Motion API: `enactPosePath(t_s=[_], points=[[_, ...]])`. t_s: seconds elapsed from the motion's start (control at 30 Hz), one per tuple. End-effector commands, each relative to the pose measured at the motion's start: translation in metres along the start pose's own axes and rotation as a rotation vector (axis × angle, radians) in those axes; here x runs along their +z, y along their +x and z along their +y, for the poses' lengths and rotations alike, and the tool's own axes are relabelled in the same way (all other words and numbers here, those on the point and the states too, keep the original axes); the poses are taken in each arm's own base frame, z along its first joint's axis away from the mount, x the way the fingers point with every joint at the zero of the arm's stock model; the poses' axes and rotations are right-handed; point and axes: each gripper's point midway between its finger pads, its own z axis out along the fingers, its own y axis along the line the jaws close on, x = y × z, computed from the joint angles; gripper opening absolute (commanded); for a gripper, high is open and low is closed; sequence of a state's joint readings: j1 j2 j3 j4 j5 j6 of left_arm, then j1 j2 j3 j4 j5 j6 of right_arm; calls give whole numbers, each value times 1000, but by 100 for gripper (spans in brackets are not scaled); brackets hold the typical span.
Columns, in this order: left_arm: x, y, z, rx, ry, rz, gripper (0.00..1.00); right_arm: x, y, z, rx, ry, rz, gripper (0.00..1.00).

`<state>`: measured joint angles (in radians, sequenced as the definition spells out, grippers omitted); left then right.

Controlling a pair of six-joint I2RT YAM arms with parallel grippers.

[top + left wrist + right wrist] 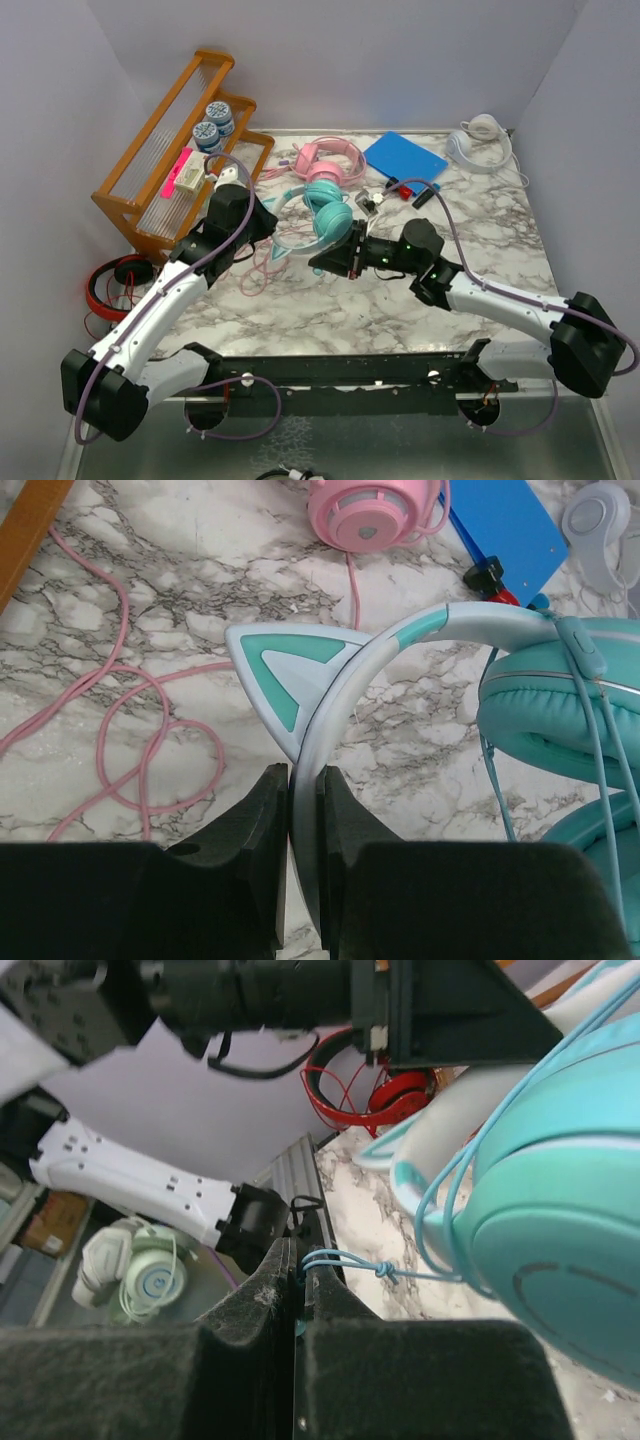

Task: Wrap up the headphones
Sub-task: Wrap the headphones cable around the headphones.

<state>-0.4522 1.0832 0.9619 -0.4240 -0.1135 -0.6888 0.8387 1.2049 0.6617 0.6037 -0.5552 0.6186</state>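
The teal cat-ear headphones [325, 213] are held between both grippers over the middle of the marble table. My left gripper [262, 222] is shut on their white-and-teal headband [400, 645], just below one cat ear [285, 665]. My right gripper [328, 260] is shut on their thin teal cable [350, 1258], which has a knot and runs up around the ear cup [560, 1260]. The pink headphones [330, 158] lie behind, their long pink cable [150, 730] loose on the table. The white headphones [478, 140] lie at the back right.
A wooden rack [180, 150] stands at the back left. A blue notebook [405, 158] lies between the pink and white pairs. A red-and-black pair [112, 280] lies off the table's left edge. Small dark items [395, 190] lie by the notebook.
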Motion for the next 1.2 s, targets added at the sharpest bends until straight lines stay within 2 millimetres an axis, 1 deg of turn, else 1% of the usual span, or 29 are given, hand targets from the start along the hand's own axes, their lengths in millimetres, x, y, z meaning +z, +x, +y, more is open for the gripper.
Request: enactPosePath(t_s=[0.0, 0.07, 0.13, 0.2, 0.27, 0.37, 0.47, 0.5, 0.7, 0.73, 0.8, 0.87, 1.1, 1.17], points=[[-8, -45, -19, -66, 98, -237, 0, 24, -15, -1, 185, 4, -39, 6], [-7, -41, -19, -70, 110, -246, 0, 34, -19, 0, 237, -31, -55, 7], [-7, -39, -18, -71, 118, -254, 0, 45, -23, -4, 290, -40, -66, 11], [-7, -37, -18, -68, 118, -259, 0, 53, -25, -15, 341, -7, -83, 12], [-7, -35, -16, -61, 111, -263, 0, 57, -29, -23, 384, 22, -124, 12], [-7, -33, -14, -48, 105, -262, 0, 56, -38, -33, 419, 66, -201, 18], [-9, -32, -13, -44, 106, -264, 0, 53, -47, -40, 413, 114, -251, 34], [-10, -32, -13, -45, 109, -265, 0, 53, -49, -42, 405, 128, -261, 36], [-11, -27, -14, -54, 123, -245, 0, 55, -51, -58, 401, 213, -268, 36], [-11, -26, -15, -53, 124, -239, 0, 54, -51, -59, 411, 218, -272, 39], [-11, -24, -15, -48, 122, -231, 0, 53, -53, -60, 434, 228, -288, 49], [-11, -24, -14, -43, 120, -227, 0, 53, -56, -60, 436, 227, -301, 53], [-11, -19, -17, -33, 134, -202, 0, 52, -63, -60, 433, 247, -316, 54], [-9, -16, -16, -27, 133, -189, 0, 52, -63, -62, 443, 259, -316, 57]])
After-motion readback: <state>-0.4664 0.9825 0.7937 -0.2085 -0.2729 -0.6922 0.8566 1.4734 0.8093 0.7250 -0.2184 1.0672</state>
